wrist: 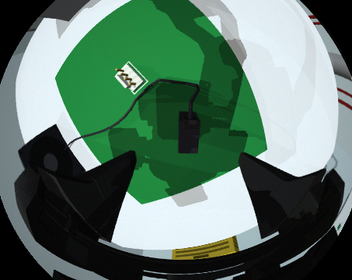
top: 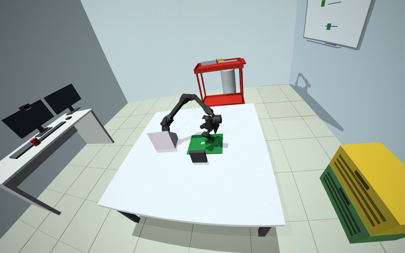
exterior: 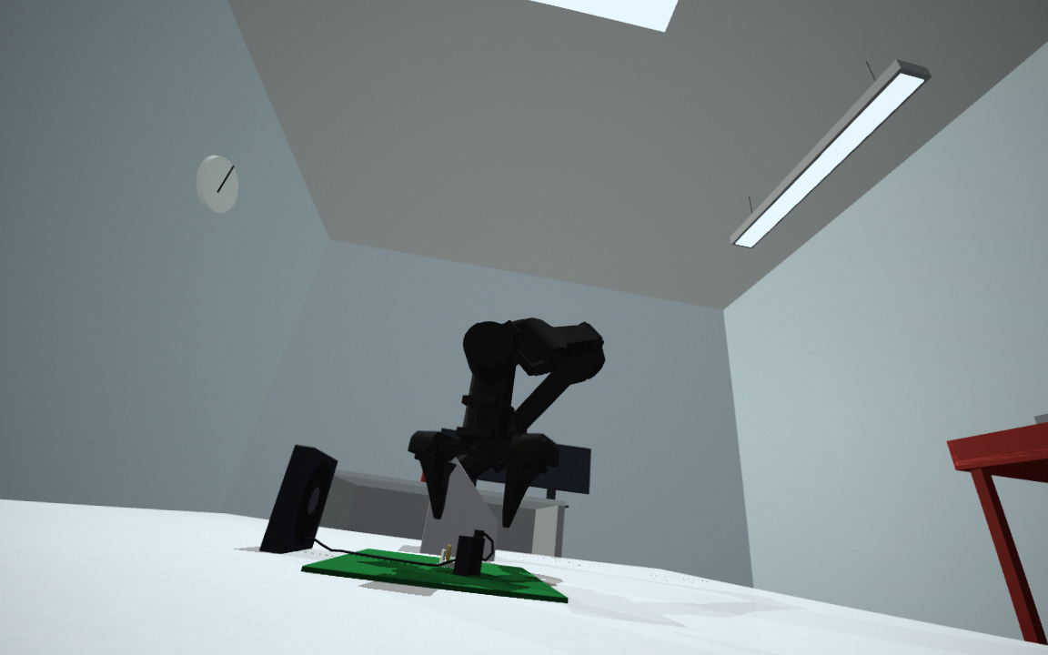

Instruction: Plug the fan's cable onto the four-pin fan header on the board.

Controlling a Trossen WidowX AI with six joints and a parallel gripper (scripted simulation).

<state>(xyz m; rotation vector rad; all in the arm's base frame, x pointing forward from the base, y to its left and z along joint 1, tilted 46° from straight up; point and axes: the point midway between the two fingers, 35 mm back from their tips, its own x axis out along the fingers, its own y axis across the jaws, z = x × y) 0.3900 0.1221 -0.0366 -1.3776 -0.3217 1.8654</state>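
Small black rectangular plug (wrist: 188, 132): upright on flat green board (wrist: 93, 47), directly beneath black parallel-jaw gripper (wrist: 188, 171); fingers spread wide, holding nothing, straddling above.

A white table (top: 197, 185) carries a green board (top: 211, 150), with a black fan (top: 198, 156) standing at its near edge and a grey block (top: 163, 141) just beside it. The black arm (top: 185, 102) reaches over from that block, its gripper (top: 209, 135) spread wide above the board, holding nothing. A small pale header (top: 202, 143) shows on the board
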